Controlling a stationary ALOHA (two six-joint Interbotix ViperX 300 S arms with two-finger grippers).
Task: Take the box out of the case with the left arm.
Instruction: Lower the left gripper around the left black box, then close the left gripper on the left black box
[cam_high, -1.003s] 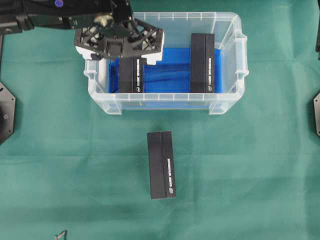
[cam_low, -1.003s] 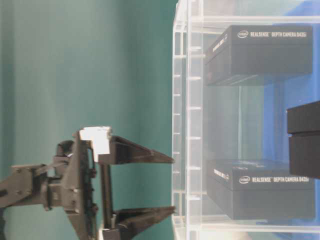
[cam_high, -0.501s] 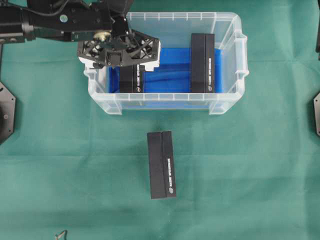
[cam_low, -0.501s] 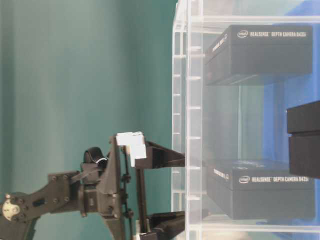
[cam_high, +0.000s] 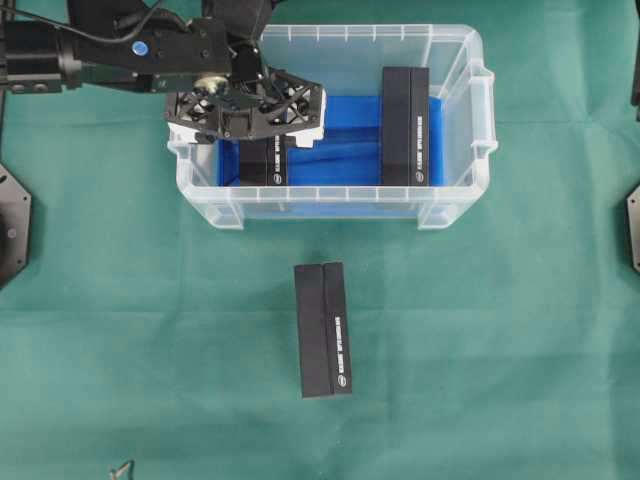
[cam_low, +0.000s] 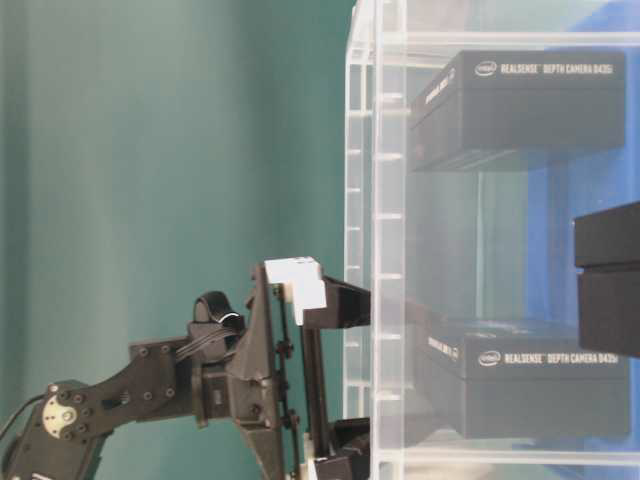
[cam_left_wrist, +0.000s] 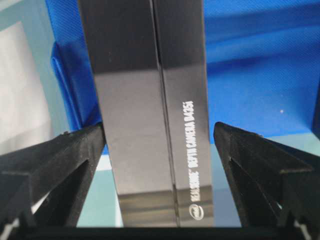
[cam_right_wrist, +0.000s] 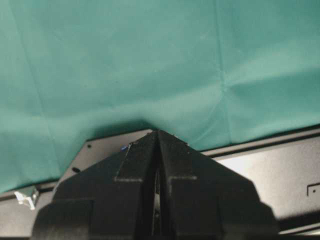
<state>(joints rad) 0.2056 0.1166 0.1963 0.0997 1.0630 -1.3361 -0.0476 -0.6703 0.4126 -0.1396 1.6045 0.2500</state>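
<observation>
Green cloth covers the whole table (cam_high: 130, 330), and the clear case (cam_high: 455, 70) sits near its far edge, blue cloth (cam_high: 340, 150) lining the bottom. Inside the case, two black boxes stand apart: the left box (cam_high: 262, 160) and the right box (cam_high: 405, 125). A third box (cam_high: 323, 328) lies on the table just in front of the case.

Over the last second the left gripper (cam_high: 262, 125) has sunk over the case's left end toward the left box; earlier its fingers stood higher. Now its jaws are spread wide on either side of that box (cam_left_wrist: 155, 125), not yet pressing it. The grasp looks lined up; closing should come next. The right gripper (cam_right_wrist: 156, 200) rests away from the case, fingers together.
</observation>
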